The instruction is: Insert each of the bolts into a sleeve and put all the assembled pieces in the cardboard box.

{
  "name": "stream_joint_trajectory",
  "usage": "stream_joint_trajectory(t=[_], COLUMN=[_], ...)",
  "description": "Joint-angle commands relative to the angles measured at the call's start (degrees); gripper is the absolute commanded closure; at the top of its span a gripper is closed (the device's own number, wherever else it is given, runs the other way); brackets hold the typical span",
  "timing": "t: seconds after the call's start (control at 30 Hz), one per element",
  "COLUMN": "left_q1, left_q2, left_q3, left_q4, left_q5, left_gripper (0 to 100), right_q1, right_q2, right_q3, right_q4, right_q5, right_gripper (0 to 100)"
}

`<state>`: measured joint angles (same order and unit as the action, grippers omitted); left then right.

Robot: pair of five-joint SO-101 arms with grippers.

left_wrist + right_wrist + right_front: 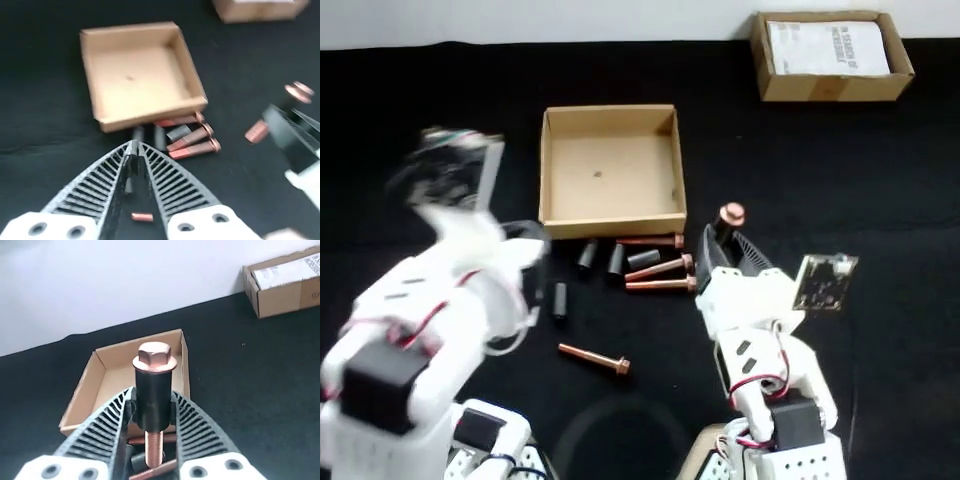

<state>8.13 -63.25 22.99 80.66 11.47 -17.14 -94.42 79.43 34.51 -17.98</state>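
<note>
Our right gripper (152, 396) clamps only the sleeve (152, 382), so tilting could drop the bolt (152, 356) (left gripper (134, 146) closed, empty).

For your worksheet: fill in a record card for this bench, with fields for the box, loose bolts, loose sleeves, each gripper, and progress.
cardboard box: open, nothing inside
loose bolts: four on the table, three by the box's front wall, one apart nearer the arms
loose sleeves: four, three beside the grouped bolts, one apart to the left
right gripper: shut on an assembled piece, bolt head up
left gripper: shut, holding nothing, above the table
second box: far corner, paper inside
progress: one bolt sleeved, none boxed
</note>
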Motion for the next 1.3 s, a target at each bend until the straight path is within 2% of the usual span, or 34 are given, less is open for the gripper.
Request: stream_joint_trajectory(t=[0.0, 0.13, 0.33, 0.5, 0.67, 0.8, 0.9, 1.1, 1.27], left_q1=[-8.2, -14.5, -22.7, -27.8, -30.4, -30.5, -30.5, -30.5, -30.5], left_q2=[-5.6, -12.9, -28.4, -42.2, -40.0, -40.7, -40.7, -40.7, -40.7], left_q3=[2.9, 12.4, 36.3, 56.5, 65.5, 73.8, 74.1, 74.2, 74.2], left_q4=[0.2, -2.2, -14.0, -25.1, -33.3, -41.5, -43.4, -40.5, -40.5], left_q5=[0.2, 0.3, 0.5, 0.7, 0.7, 0.7, 2.2, 10.7, 11.2], left_gripper=[98, 98, 98, 98, 98, 98, 98, 98, 98], right_q1=[0.7, 0.6, -3.4, -6.0, -7.4, -9.1, -10.4, -10.6, -11.3], right_q2=[12.4, 29.2, 51.5, 66.0, 76.7, 84.3, 90.4, 102.8, 110.5], right_q3=[-13.4, -26.6, -41.5, -49.8, -57.6, -62.8, -66.5, -69.7, -69.8], right_q4=[0.0, 0.0, 0.0, -0.1, -0.2, -0.2, -0.7, -8.9, -13.1], right_q5=[-0.3, 0.8, 12.6, 29.7, 47.0, 55.5, 60.1, 71.4, 73.4], right_gripper=[99.1, 99.1, 99.1, 99.1, 99.1, 99.1, 99.1, 99.1, 99.1])
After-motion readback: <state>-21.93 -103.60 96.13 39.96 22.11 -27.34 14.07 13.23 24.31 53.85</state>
